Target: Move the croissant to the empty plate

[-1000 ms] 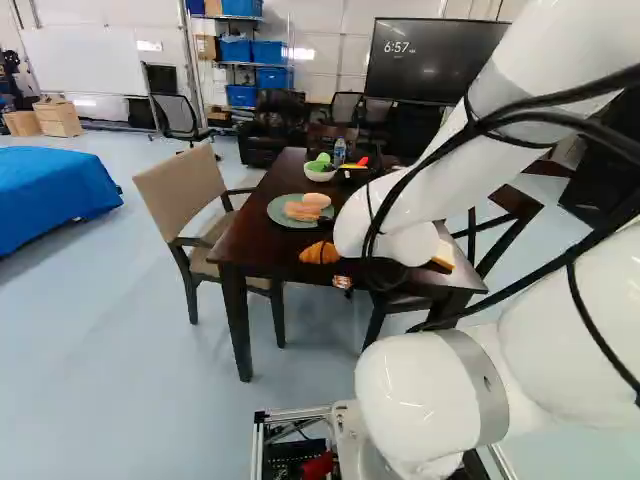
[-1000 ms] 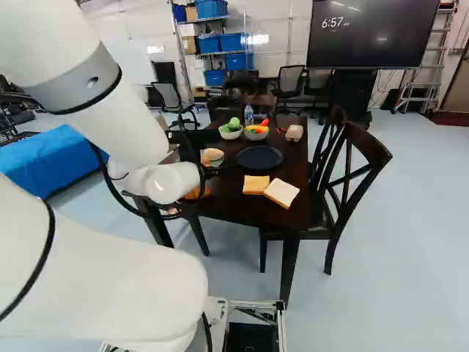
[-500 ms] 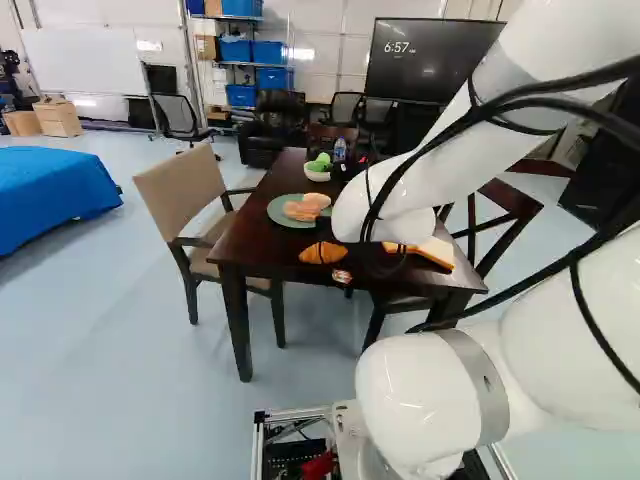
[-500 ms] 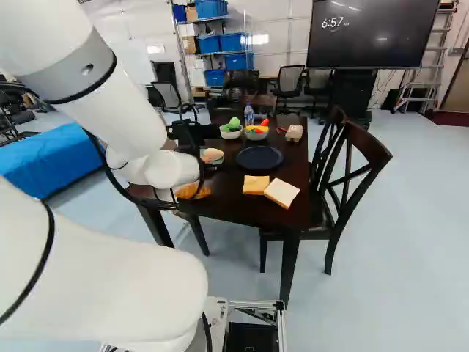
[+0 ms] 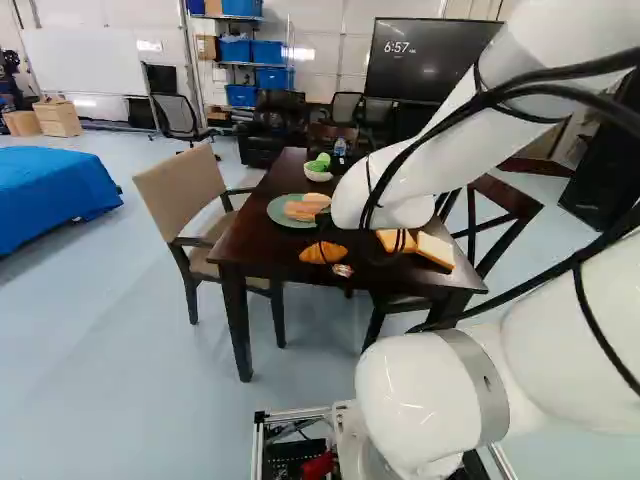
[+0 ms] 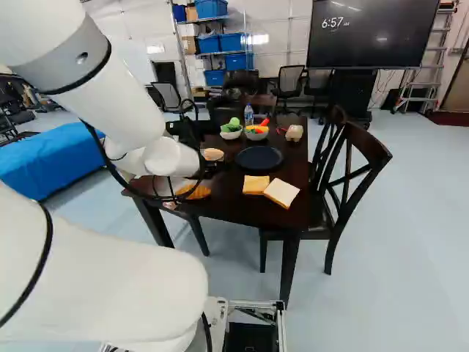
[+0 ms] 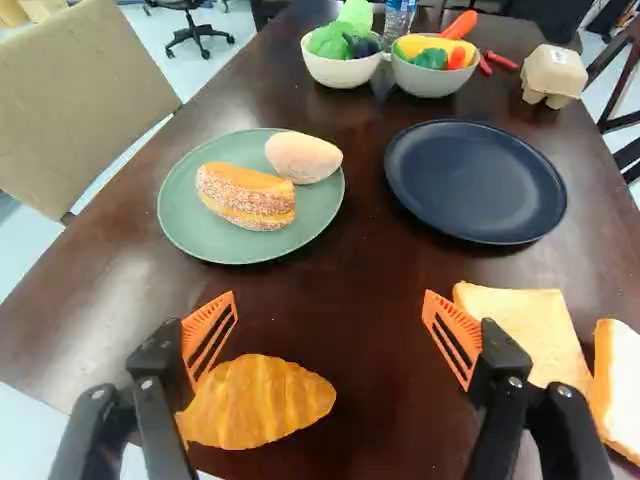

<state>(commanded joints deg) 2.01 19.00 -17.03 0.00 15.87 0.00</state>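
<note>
Lying near the edge of the worktop (image 7: 350, 280), the croissant (image 7: 262, 402) sat below one of the fingers (image 7: 458, 325), the one farther from the bread (image 7: 525, 325), which hid part of its end in the wrist view. The fingers stood wide apart and pinched nothing. Ahead, beyond the bread, the dark plate (image 7: 475, 185) lay bare; the green plate (image 7: 185, 225) beside it held two pastries (image 7: 248, 197), so the dark one was the goal.

The croissant looked light, plump in the middle and tapered toward its tips, with a ribbed golden crust. It was probably soft or only slightly springy, so a gentle squeeze should have been enough; too hard a pinch might have dented it. The ridges would likely have helped against slipping, though the rounded flanks could have let it roll if caught too high.

Its length ran roughly along the line from one finger to the other. The better hold seemed to be across the thick middle, which called for turning the wrist and shifting over the croissant before going low. Taken by a tapered tip, it would probably have swung or dropped on the way over.
</note>
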